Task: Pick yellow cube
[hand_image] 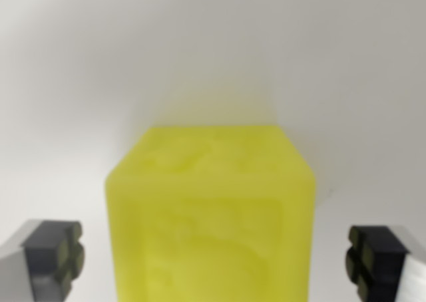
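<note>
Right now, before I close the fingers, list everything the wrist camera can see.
cube: one, yellow, blurred, centre of the wrist view, running off the bottom edge, between the two fingers
surface: one, plain white-grey, behind and around the cube
fingers: two, dark pads on grey metal, one at the wrist view's lower left and one at its lower right, each clear of the cube with a gap showing
gripper: one, open, straddling the cube
</note>
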